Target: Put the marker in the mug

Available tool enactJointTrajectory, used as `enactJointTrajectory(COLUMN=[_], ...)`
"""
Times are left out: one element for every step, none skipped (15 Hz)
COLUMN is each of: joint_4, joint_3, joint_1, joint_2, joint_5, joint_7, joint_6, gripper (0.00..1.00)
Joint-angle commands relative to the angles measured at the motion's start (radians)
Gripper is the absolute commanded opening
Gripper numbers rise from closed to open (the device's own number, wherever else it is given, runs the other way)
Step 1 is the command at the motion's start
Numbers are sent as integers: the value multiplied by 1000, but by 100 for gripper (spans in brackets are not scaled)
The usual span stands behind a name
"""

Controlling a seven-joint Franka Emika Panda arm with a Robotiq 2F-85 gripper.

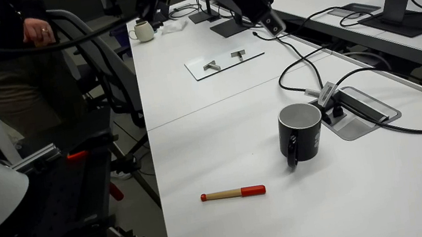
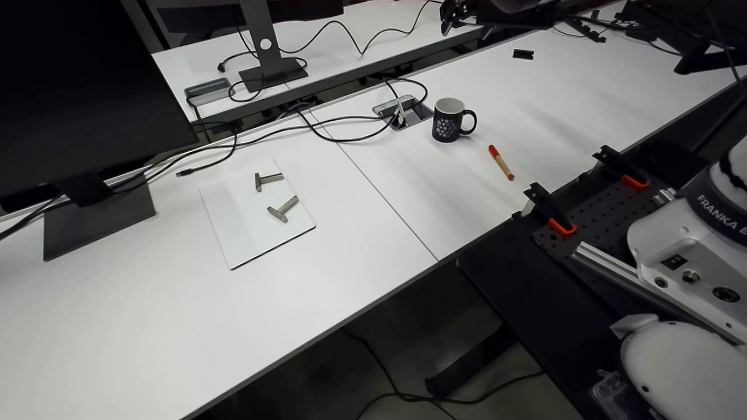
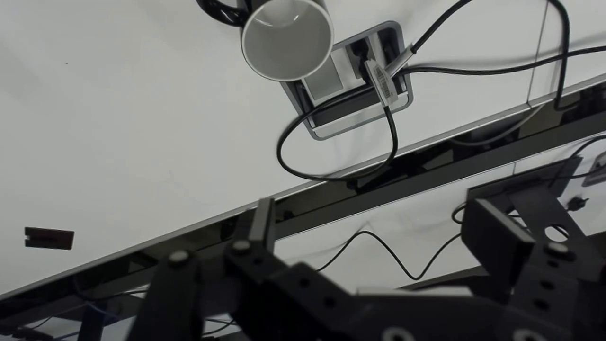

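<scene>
The marker, red at both ends with a tan middle, lies flat on the white table in both exterior views. It is out of the wrist view. The black mug stands upright a little away from the marker, and its handle points toward the marker's side in an exterior view. In the wrist view the mug is at the top, and its white inside looks empty. My gripper is open with nothing between its fingers, raised high above the table, apart from mug and marker.
A grey cable box with looping black cables is beside the mug. A white board with two metal T-shaped pieces lies further along the table. A small dark piece lies beyond the mug. Monitors stand along the far edge.
</scene>
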Motion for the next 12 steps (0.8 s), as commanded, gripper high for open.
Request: enactJointTrajectory(joint_4=[-20, -26, -33, -43, -51, -60, -65, -73, -77, -79, -79, -76], joint_3=[-2, 5, 11, 26, 38, 52, 66, 89, 108, 132, 152, 174], joint_1=[-11, -20, -28, -44, -56, -71, -85, -107, -126, -150, -172, -196], joint_2=[-1, 4, 4, 3, 3, 9, 13, 19, 27, 37, 47, 61], joint_5=[-1, -3, -6, -12, -15, -14, -10, -6, 0, 8, 15, 22], joint_7=[5, 14, 20, 32, 39, 44, 45, 50, 49, 49, 45, 42], joint_6=[-26, -35, -45, -61, -79, -99, -119, -143, -162, -181, -196, -210], gripper=[100, 100, 100, 100, 100, 100, 100, 100, 100, 100, 100, 100])
